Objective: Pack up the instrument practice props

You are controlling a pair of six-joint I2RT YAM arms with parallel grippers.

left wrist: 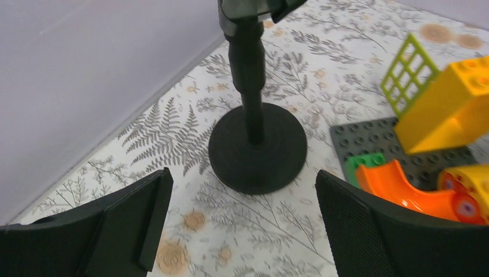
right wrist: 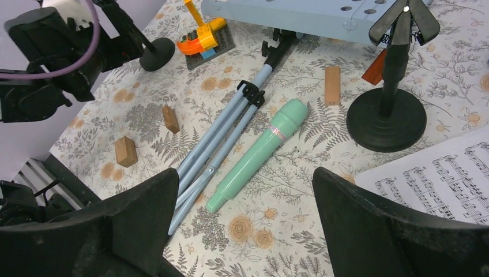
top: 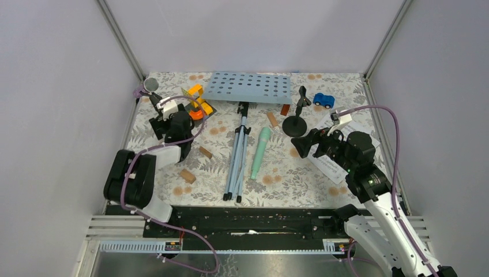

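far left of the pale blue music rack (top: pixel 249 86), in the table's back corner, the purple glitter microphone (top: pixel 149 86) sits upright in a black round-based holder (left wrist: pixel 258 149). the left gripper (left wrist: pixel 242 199) faces that holder with its jaws spread wide and nothing in them; the base lies just ahead of the fingers and touches neither. between this holder and the rack is a toy brick build (top: pixel 197 105) in yellow and orange. nearer the arms, left of the rack's folded tripod legs (top: pixel 237 156), lie two brown wooden blocks (top: pixel 186 176).

the rack itself lies flat, perforated panel at the back and legs pointing toward the arms. just right of the legs, alongside them, lies the mint-green microphone (top: pixel 260 152). right of the panel the second holder (top: pixel 294 126) stands with no microphone in it, a blue toy car (top: pixel 323 100) beyond it. the right gripper (right wrist: pixel 245 184) hovers wide open and holds nothing, above the cloth right of the mint-green microphone. white sheet music (right wrist: pixel 444 179) lies furthest right, partly under that arm.
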